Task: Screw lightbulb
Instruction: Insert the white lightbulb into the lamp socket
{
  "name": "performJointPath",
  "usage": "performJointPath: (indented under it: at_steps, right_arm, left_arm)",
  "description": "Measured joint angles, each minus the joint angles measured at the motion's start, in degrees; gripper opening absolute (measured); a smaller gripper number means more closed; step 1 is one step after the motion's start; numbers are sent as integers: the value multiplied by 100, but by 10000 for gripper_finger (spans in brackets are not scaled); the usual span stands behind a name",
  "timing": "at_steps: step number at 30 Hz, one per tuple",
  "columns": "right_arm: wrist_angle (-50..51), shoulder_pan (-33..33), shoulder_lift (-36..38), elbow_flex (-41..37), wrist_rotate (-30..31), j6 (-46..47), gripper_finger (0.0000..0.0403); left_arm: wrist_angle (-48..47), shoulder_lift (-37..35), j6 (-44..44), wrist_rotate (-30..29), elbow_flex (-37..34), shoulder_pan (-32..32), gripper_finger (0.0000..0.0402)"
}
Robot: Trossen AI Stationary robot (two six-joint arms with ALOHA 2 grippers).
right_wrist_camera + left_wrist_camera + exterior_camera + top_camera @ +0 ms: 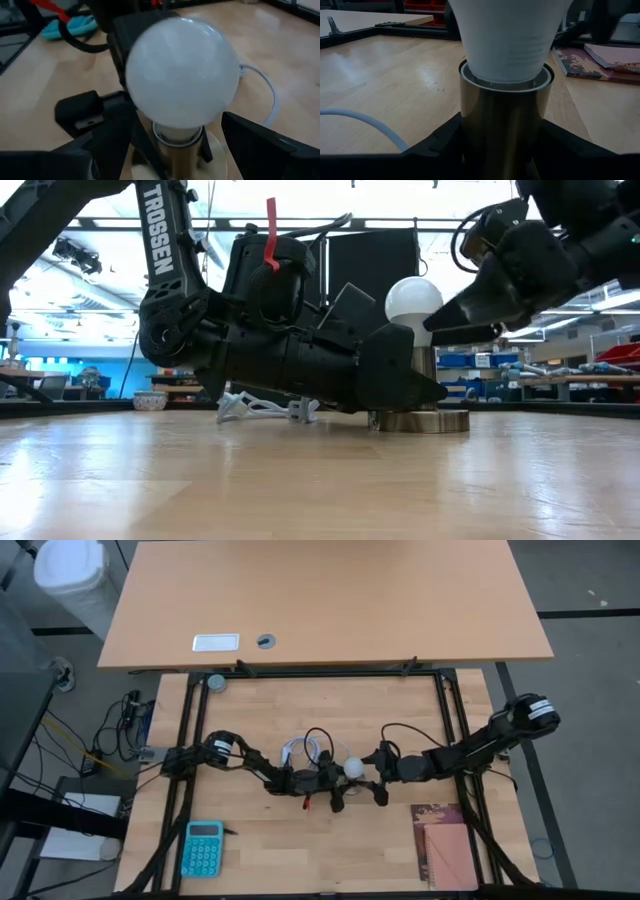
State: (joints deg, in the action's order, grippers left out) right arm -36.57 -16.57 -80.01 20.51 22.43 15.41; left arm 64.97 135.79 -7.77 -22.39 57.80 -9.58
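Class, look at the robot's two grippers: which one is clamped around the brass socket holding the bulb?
The left gripper: its fingers flank the socket, while the right gripper stands open beside the lightbulb.

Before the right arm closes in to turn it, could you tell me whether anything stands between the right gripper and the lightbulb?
Nothing visible does. The right gripper, open, already flanks the lightbulb, which sits in the socket that the left gripper holds.

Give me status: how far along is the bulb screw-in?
Done: the lightbulb stands upright, its base down in the metal socket. In hand: the left pincer clamps the socket barrel to steady it; the right pincer is open around the bulb's neck, not gripping. Left: closing on the bulb and turning; how deep the thread sits can't be seen.
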Motion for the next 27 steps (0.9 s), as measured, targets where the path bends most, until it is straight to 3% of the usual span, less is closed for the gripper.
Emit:
performJointPath:
  at_steps: [9,18,27]
  right_arm:
    - [-1224,58,-897,0,-61,-322,308]
    - [-1629,58,-1081,-89,-61,-297,304]
    - [-2749,122,-1079,-626,-168,-185,247]
  left_arm:
    - [-10,0,2,0,0,0,198]
    - [-16,0,2,0,0,0,198]
    - [-13,0,2,-2,0,0,198]
